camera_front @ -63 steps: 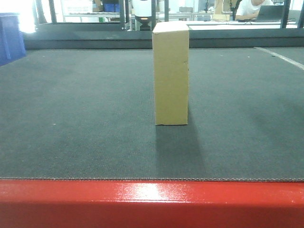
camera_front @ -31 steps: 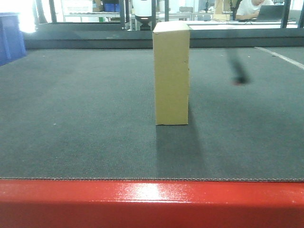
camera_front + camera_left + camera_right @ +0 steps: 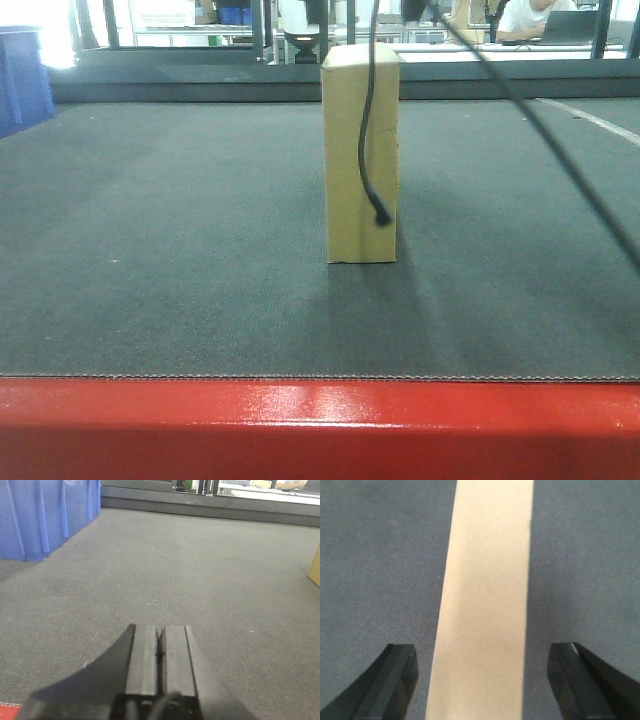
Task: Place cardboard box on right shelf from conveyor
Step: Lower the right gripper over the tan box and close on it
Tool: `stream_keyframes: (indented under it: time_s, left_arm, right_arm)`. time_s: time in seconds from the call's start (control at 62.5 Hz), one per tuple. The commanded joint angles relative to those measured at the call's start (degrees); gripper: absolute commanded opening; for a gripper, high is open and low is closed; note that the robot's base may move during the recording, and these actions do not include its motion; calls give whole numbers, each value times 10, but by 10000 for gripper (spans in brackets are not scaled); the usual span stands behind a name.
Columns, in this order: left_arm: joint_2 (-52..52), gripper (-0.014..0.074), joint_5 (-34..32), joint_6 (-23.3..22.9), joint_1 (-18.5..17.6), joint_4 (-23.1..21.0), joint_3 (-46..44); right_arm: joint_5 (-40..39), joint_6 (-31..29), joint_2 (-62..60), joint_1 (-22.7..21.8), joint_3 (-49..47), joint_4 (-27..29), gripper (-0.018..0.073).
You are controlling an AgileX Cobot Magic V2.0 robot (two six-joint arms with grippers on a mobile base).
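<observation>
The cardboard box [image 3: 342, 170] stands upright on the conveyor's dark belt [image 3: 150, 250], behind the red frame [image 3: 320, 425]. From the right wrist view I look down on the box's tan top face [image 3: 485, 580]. My right gripper [image 3: 482, 652] is open, with one finger on each side of the box and belt showing in both gaps. My left gripper [image 3: 160, 630] is shut on nothing, low over the belt [image 3: 200, 570], and the box's corner [image 3: 315, 570] shows at the far right edge. The right shelf is out of view.
A black cable [image 3: 368, 130] dangles in front of the box, and a second cable [image 3: 540, 115] crosses diagonally at the right. A blue bin [image 3: 22, 80] [image 3: 40, 515] stands on the left. Racks and a seated person [image 3: 530, 15] lie beyond the belt.
Black cables have swung down into the front view, across the box and the right side. A blurred dark shape at the right half a second ago is gone. The box has not moved.
</observation>
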Motion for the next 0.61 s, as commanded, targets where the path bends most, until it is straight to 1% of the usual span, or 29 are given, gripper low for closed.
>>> stream_keyframes:
  time_s: [0.0,0.208,0.496,0.528,0.592]
  left_arm:
    - [-7,-119,-48,-3,0,-3,-2]
    - [-7,-119,-48,-3,0,-3,-2]
    - [-7,-119,-48,-3,0,-3,-2]
    - [-7,-119,-48,-3,0,-3,-2]
    - [-7,-119,-48,-3,0,-3,-2]
  right_arm:
    - [-41,2,-27,0,-22,-25,624]
    - [-46,2,-7,-1,-22,-25,624]
    - [-32,2,25,-7,-21,-25,622]
    - [-30,1,28,-9,-21,-25,608]
    - [-27,0,32,-11,-21,-25,539]
